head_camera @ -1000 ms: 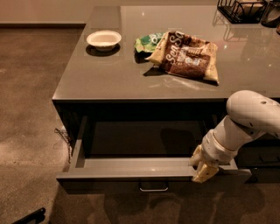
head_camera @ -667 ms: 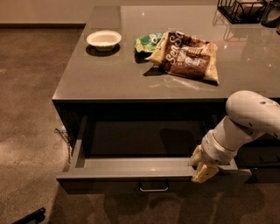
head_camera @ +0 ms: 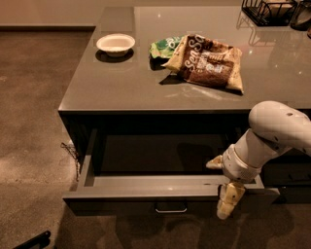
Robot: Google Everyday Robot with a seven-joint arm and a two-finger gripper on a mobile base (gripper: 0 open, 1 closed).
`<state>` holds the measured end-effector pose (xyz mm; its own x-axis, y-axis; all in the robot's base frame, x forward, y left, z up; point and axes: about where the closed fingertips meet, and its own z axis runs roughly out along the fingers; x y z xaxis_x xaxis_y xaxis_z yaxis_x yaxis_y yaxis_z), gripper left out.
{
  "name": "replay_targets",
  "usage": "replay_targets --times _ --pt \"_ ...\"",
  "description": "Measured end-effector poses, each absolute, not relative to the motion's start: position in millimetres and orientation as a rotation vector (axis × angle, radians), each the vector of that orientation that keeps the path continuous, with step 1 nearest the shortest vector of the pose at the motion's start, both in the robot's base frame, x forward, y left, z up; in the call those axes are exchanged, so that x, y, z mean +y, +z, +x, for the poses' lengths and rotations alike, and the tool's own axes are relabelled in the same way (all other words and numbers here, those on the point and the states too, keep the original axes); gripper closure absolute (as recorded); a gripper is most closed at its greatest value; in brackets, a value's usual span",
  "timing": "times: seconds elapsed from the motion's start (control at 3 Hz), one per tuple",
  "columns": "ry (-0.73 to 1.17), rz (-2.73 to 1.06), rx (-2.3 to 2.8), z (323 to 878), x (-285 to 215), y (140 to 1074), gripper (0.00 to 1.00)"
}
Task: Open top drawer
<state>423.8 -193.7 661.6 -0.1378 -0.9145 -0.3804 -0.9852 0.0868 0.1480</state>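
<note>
The top drawer (head_camera: 146, 185) is a wide, shallow dark-grey drawer under the counter, pulled far out, and its inside looks empty. A small bar pull (head_camera: 171, 210) sits at the middle of its front. My gripper (head_camera: 217, 189), on a white arm, is at the right part of the drawer's front panel. It is open and straddles the panel's top edge. One pale finger (head_camera: 214, 163) is inside the drawer and the other finger (head_camera: 228, 200) hangs down in front of it.
On the grey counter (head_camera: 121, 87) lie a white bowl (head_camera: 115, 44), a green packet (head_camera: 164, 47) and a brown chip bag (head_camera: 206, 62). A black wire rack (head_camera: 269, 9) stands at the back right. Brown floor lies to the left and front.
</note>
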Motion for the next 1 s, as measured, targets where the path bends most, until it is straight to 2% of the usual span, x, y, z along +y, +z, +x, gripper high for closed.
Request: replay_targets --times 0.33,1.0 --pt "0.539 -1.935 2.146 424 -195 665 0.00" --pt "0.322 -1.919 2.040 422 -215 728 0.00"
